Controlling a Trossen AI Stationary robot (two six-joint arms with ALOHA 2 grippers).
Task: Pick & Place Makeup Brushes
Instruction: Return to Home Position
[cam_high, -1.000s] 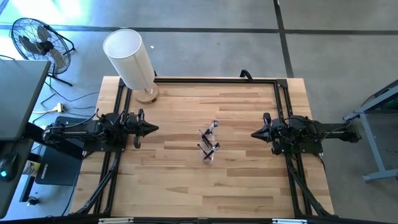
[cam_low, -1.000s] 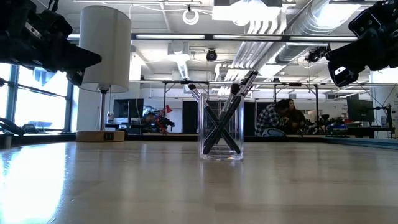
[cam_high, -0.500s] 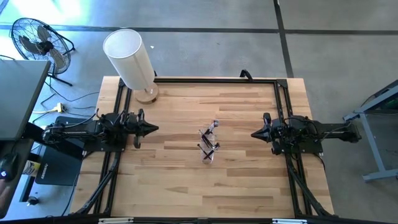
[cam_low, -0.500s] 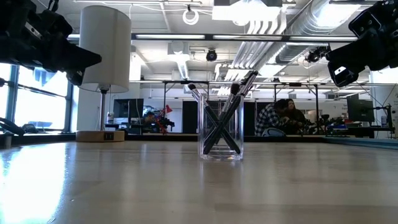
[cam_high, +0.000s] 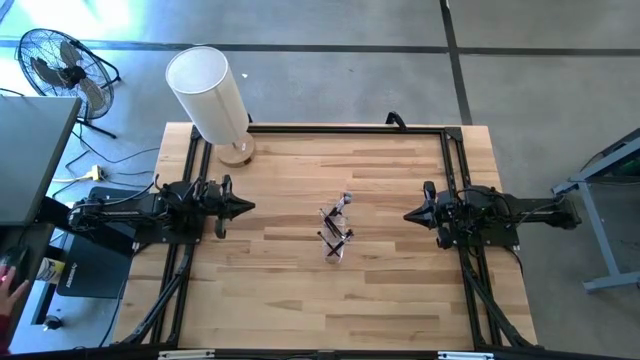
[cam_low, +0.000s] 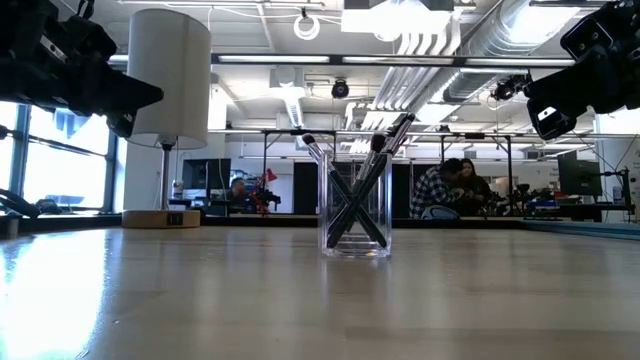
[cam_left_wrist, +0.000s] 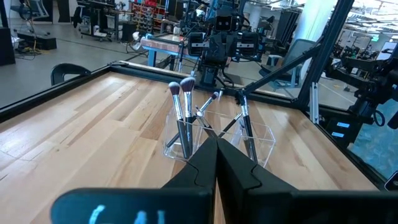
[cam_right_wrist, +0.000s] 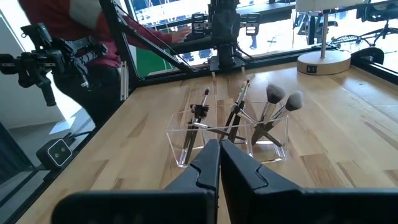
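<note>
The wooden counter (cam_high: 300, 290) carries a clear organizer (cam_high: 336, 240) near its middle and a lamp (cam_high: 208, 93) at one corner.

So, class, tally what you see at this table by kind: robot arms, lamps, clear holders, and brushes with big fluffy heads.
Robot arms: 2 (left tool, right tool, both shut)
Lamps: 1
Clear holders: 1
Fluffy-headed brushes: 2
Total: 6
Thin brushes overlap too much to count.

Smooth wood table (cam_high: 300, 290), clear glossy plastic organizer (cam_right_wrist: 180, 149), soft-bristled makeup brushes (cam_right_wrist: 273, 94), matt lampshade (cam_high: 205, 90)
</note>
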